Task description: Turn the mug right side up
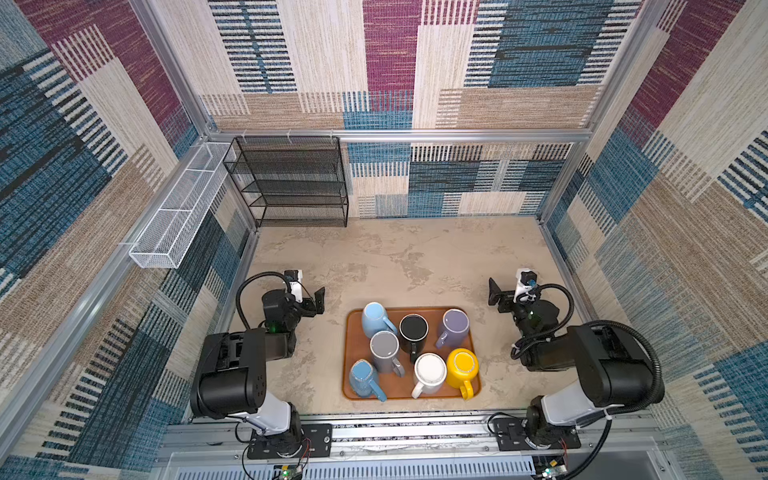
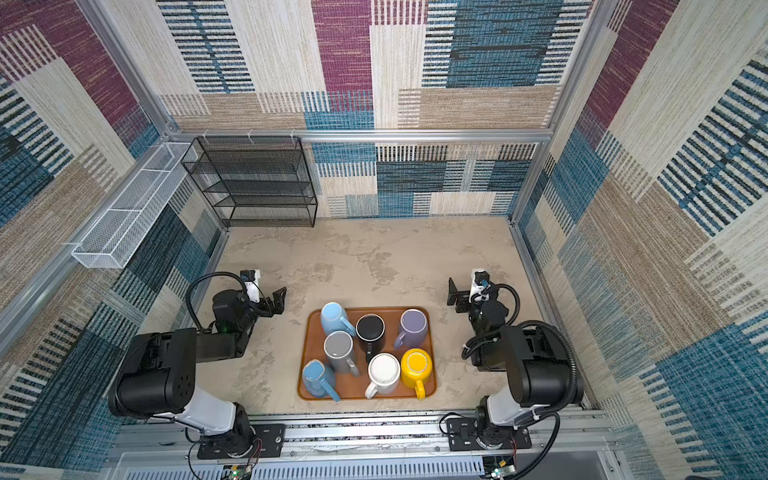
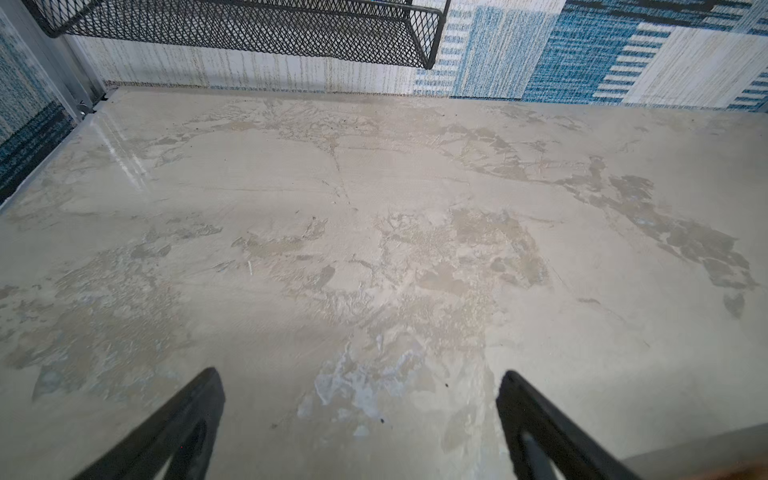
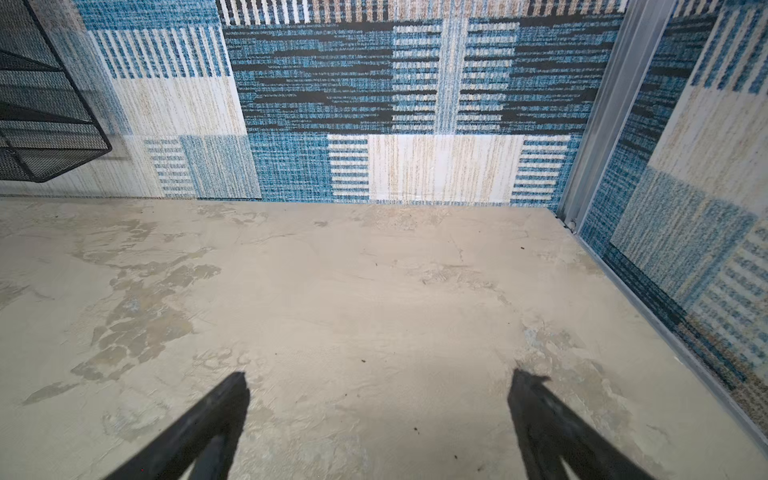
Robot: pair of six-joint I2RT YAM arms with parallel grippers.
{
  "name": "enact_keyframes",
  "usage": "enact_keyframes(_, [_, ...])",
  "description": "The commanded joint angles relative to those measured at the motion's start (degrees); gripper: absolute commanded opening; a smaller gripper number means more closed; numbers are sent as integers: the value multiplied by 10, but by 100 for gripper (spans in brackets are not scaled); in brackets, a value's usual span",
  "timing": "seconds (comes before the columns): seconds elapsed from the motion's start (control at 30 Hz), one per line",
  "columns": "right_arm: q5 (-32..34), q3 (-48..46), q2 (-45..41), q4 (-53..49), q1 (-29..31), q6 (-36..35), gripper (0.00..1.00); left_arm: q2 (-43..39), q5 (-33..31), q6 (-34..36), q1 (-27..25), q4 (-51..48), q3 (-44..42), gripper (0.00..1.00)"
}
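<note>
On brown tray (image 1: 399, 390): 7 mugs (image 1: 429, 369), diff colours, packed close together.

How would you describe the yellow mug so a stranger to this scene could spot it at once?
Find the brown tray on the beige table. In both top views, go to its lower right corner, beside the white mug and below the lavender mug. It is the only yellow mug, its handle pointing toward the tray's near edge.

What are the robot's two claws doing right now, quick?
The left gripper is open, holding nothing.
The right gripper is open, holding nothing.
</note>
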Motion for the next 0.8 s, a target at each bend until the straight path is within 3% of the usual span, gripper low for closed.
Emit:
enact_keyframes(0.0, [3, 2, -2, 11, 0, 5, 100, -2, -2, -7, 0, 18, -1, 99])
enact_keyframes(0.77, [3, 3, -2, 10, 0, 5, 100, -2, -25, -1, -12, -3, 10, 99])
